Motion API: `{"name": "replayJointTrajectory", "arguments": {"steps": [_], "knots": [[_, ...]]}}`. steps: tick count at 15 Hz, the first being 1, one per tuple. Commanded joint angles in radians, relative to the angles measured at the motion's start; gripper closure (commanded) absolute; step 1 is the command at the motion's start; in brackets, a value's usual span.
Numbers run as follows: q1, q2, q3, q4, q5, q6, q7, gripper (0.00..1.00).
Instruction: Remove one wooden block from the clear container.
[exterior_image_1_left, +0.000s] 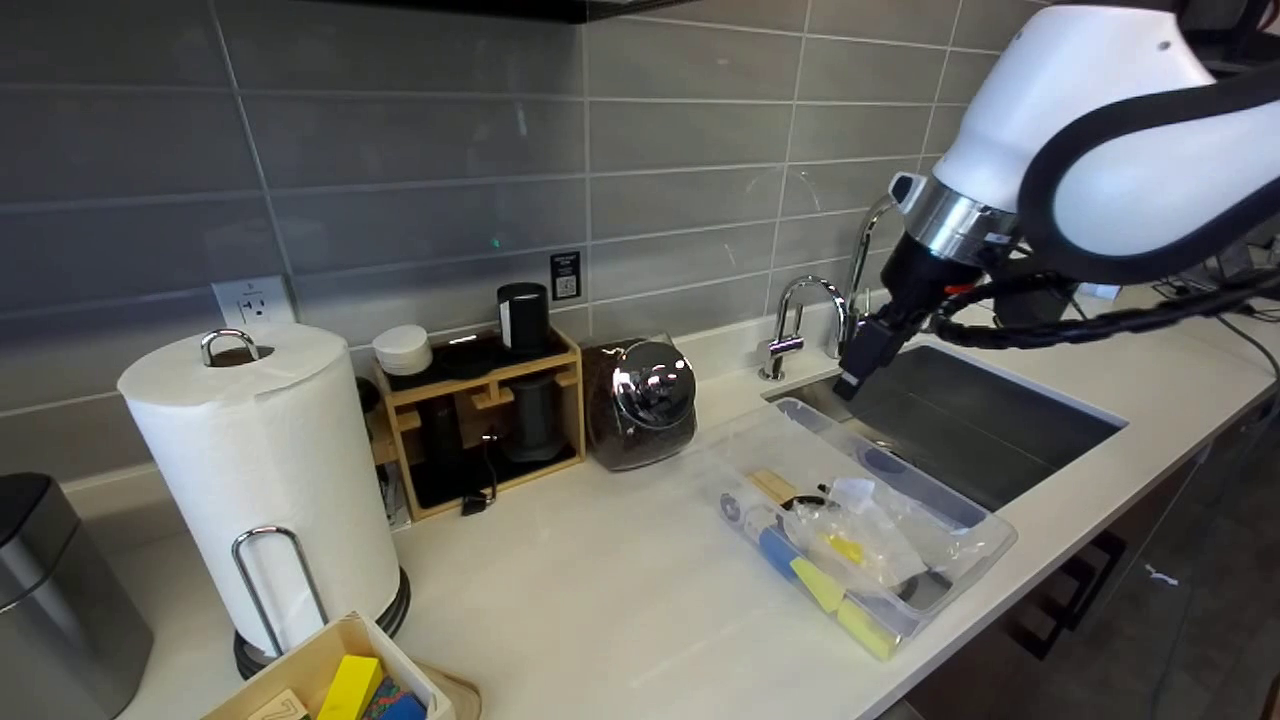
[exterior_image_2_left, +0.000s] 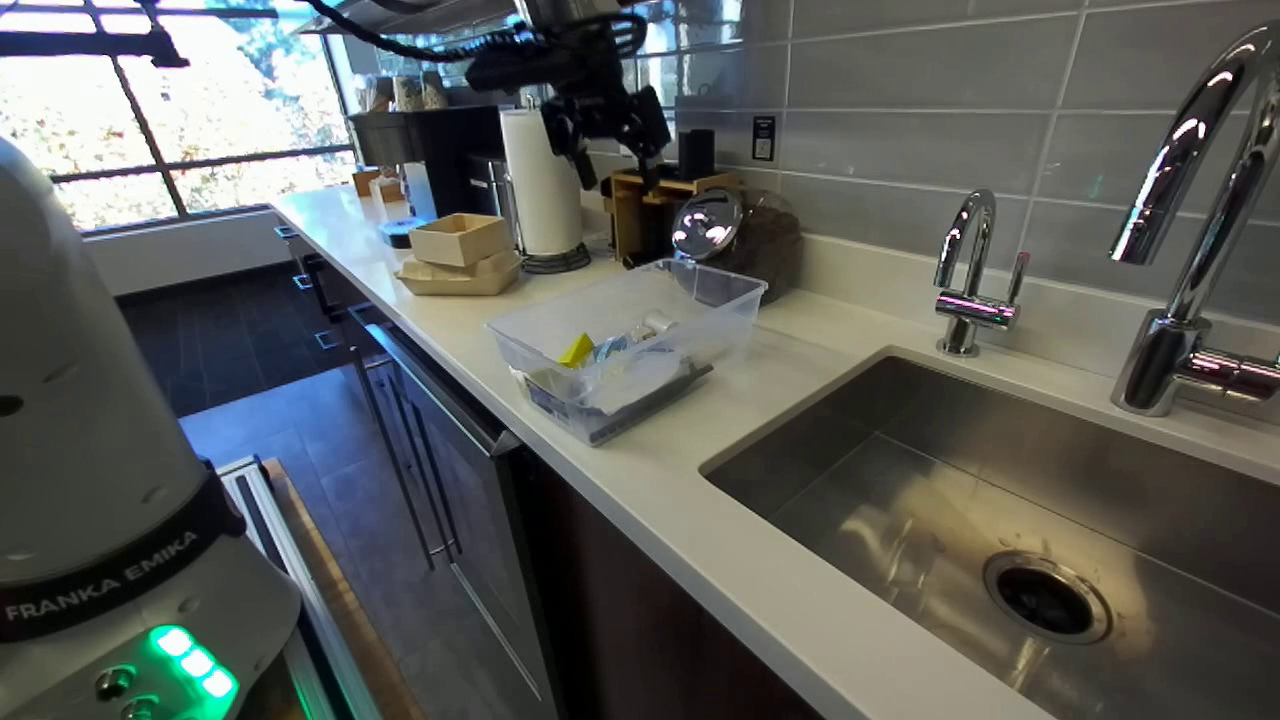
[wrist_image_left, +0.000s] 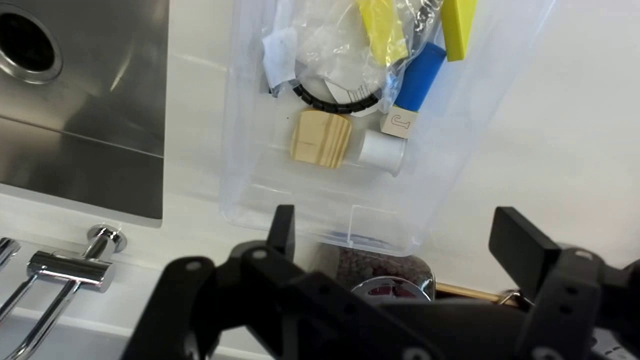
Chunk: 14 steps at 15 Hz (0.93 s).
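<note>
Counter (exterior_image_1_left: 590, 600) below, empty jaws spread wide.

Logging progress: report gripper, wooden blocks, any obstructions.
Gripper open, empty. Grained wooden block and lettered wooden cube inside clear container. Black ring at grained block's edge, contact unclear.

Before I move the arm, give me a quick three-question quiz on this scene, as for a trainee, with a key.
1. True or false: the black robot hand is open.
2. In the wrist view, which colour is the elongated piece beside the small light-tan wooden cube? A red, B blue, C green.
3. Fill in: the shallow clear plastic container stands on the white countertop beside the metal (blank).
Key: 1 true; 2 B; 3 sink.
</note>
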Motion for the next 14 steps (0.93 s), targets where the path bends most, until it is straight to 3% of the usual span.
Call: {"name": "replayJointTrajectory", "arguments": {"steps": [1,5,6,12,14], "knots": [[-0.01,0.223,0.005,0.141,0.029,-0.021,0.027,0.0],[-0.037,0.373,0.008,0.212,-0.016,-0.007,0.176,0.0],[-0.03,0.29,0.008,0.154,0.004,-0.003,0.113,0.0],[-0.036,0.367,0.005,0.205,0.002,-0.003,0.149,0.0],[-0.04,0.406,-0.005,0.236,-0.016,0.031,0.217,0.0]]}}
